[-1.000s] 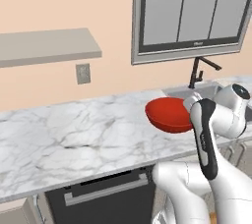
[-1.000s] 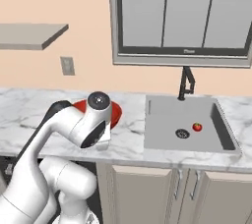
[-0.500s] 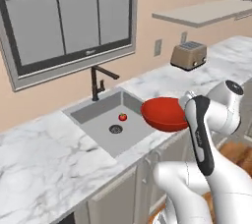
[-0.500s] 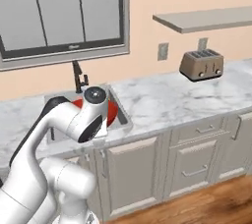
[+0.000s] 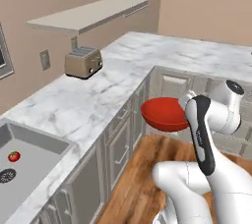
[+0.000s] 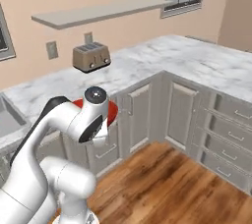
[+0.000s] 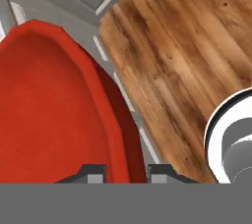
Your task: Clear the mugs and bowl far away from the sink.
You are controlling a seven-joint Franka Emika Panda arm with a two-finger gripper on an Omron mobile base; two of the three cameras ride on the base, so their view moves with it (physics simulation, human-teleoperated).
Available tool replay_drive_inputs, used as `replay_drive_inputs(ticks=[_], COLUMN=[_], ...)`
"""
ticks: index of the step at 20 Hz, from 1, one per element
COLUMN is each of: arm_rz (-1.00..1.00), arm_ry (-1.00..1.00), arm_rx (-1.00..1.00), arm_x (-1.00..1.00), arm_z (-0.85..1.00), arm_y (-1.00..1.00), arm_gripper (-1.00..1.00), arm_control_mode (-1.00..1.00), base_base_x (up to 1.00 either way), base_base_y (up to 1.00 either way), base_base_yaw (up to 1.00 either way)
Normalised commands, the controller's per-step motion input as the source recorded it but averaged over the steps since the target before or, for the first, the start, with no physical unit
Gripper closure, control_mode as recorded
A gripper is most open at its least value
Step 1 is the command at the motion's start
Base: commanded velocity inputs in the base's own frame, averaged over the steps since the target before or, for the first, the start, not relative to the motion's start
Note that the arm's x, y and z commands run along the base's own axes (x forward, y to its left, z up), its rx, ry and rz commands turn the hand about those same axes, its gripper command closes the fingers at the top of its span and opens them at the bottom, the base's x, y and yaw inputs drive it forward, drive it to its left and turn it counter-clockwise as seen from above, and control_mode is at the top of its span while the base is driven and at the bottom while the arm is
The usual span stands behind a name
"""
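At the bottom middle of the hand view the claw (image 7: 127, 171) has its two dark tips set narrowly on either side of the rim of the bowl (image 7: 54, 115), one tip inside the wall and one outside, so it is pinching the bowl by its edge. The bowl fills the left half of that view, tilted, with wood floor (image 7: 187, 46) and grey cabinet fronts beyond it.

In the left base view the bowl (image 5: 165, 114) hangs in the air at centre right, just left of the white wrist, above the floor and in front of the cabinet doors, clear of the bench (image 5: 98, 95). In the right base view only a red sliver of the bowl (image 6: 111, 111) shows behind the arm's upper joint, left of centre.

The sink (image 5: 29, 156) sits at the lower left edge of the left base view with a small red tomato (image 5: 14, 156) in it, well apart from the bowl. A toaster (image 5: 82, 61) stands on the bench at upper left.

By my reading, the bowl is lifted and carried away from the sink but not yet set down; a spot on the bench towards the far corner seems the likely goal. No mugs are in sight, so I cannot tell how they stand.

The bowl is glossy, plain red, wide and shallow, with a faceted rim.
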Motion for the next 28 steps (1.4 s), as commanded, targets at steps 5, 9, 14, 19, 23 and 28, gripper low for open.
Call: replay_drive_inputs(ticks=[5, 9, 14, 19, 23, 28], arm_rz=[0.0, 0.0, 0.0, 0.0, 0.0, 0.0], arm_ry=[0.0, 0.0, 0.0, 0.0, 0.0, 0.0], arm_rx=[0.0, 0.0, 0.0, 0.0, 0.0, 0.0], arm_x=[0.0, 0.0, 0.0, 0.0, 0.0, 0.0], arm_z=[0.0, 0.0, 0.0, 0.0, 0.0, 0.0], arm_y=[0.0, 0.0, 0.0, 0.0, 0.0, 0.0], arm_gripper=[1.0, 1.0, 1.0, 1.0, 1.0, 1.0], arm_control_mode=[1.0, 1.0, 1.0, 1.0, 1.0, 1.0], base_base_x=[0.1, 0.24, 0.55, 0.74, 0.68, 0.46], base_base_y=[-1.0, -0.86, -0.3, 0.05, 0.31, 0.6], base_base_yaw=[-0.66, -0.65, -0.53, -0.35, -0.26, -0.21])
